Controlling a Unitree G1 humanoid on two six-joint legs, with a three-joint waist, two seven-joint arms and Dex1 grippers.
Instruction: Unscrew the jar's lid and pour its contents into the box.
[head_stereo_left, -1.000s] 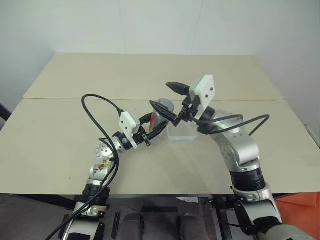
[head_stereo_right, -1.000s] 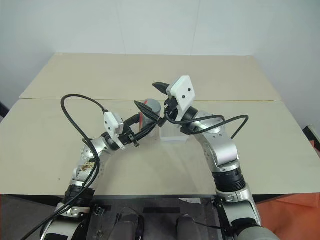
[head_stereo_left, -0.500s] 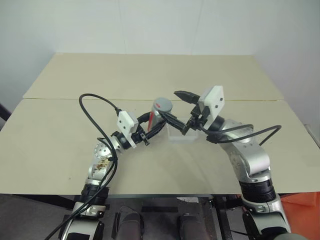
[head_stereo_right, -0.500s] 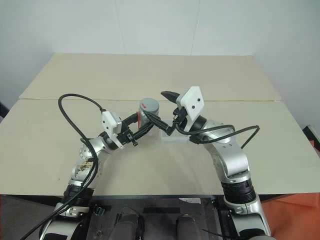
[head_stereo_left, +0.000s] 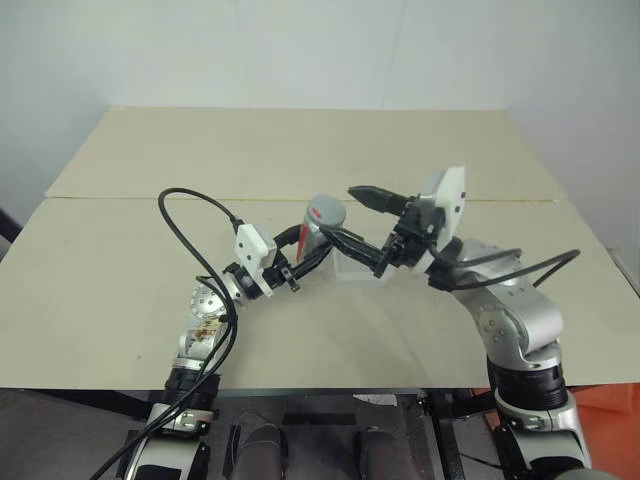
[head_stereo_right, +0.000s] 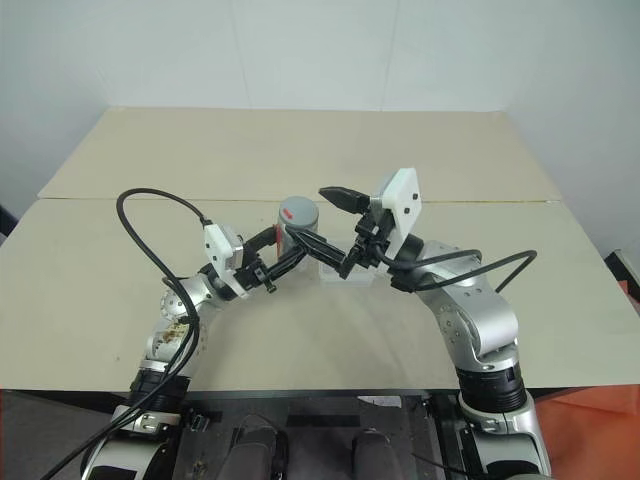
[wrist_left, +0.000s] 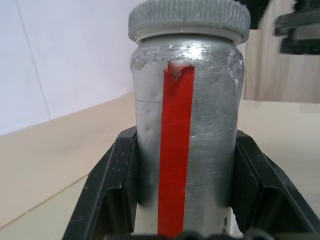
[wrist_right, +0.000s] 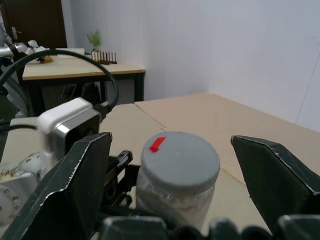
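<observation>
My left gripper (head_stereo_left: 306, 243) is shut on the jar (head_stereo_left: 315, 235), a silver-grey cylinder with a red stripe (wrist_left: 175, 150), held tilted above the table. The black fingers (wrist_left: 112, 185) press on both of its sides. The grey lid (head_stereo_left: 326, 209), with a small red mark (wrist_right: 157, 144), sits on the jar's top. My right gripper (head_stereo_left: 350, 214) is open just to the right of the lid, one finger (wrist_right: 75, 185) on each side and apart from it. The translucent box (head_stereo_left: 362, 270) rests on the table below the right gripper, partly hidden by it.
The beige table (head_stereo_left: 120, 270) has a seam (head_stereo_left: 130, 198) across its middle, with wide bare room at the left, right and back. A black cable (head_stereo_left: 185, 215) loops up from my left arm. A white wall stands behind the table.
My right gripper has drawn back to the right off the lid and rolled at the wrist, which uncovers the lid. The jar and my left gripper have stayed put.
</observation>
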